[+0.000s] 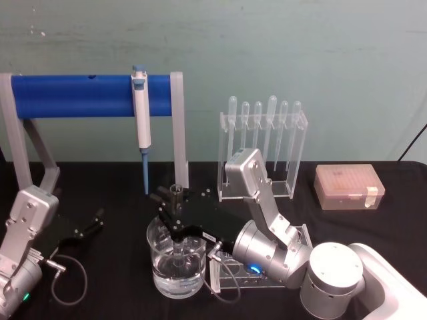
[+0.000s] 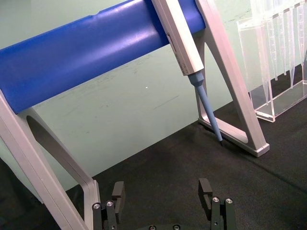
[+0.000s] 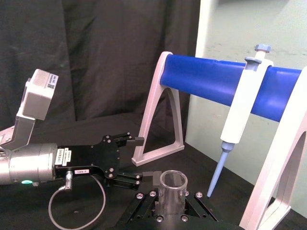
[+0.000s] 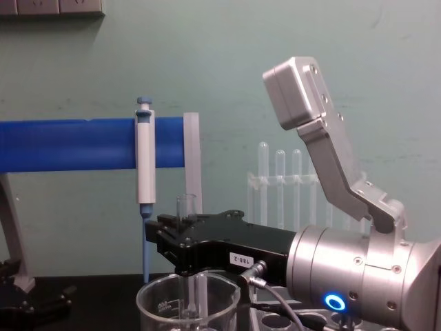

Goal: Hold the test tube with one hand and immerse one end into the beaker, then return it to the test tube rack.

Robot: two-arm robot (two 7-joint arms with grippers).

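We've got the test tube [image 4: 187, 207] standing pretty much upright, open mouth at 12 o'clock. It's a clear straight glass tube, pinched a bit below its mouth by the black right gripper [image 1: 175, 200], which comes in from around 4 o'clock. Its lower end hangs down inside the beaker [image 1: 160, 270], a wide clear glass one partly filled with clear liquid, sitting at roughly 6 o'clock on the table.

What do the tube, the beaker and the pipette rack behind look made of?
Tube: probably glass; clear, colourless, smooth, with a thin glossy rim.
Beaker: probably glass too; clear wall, rolled rim, faint white print.
Rack: looks like clear acrylic; flat sheets with bright cut edges, though glass cannot be ruled out.
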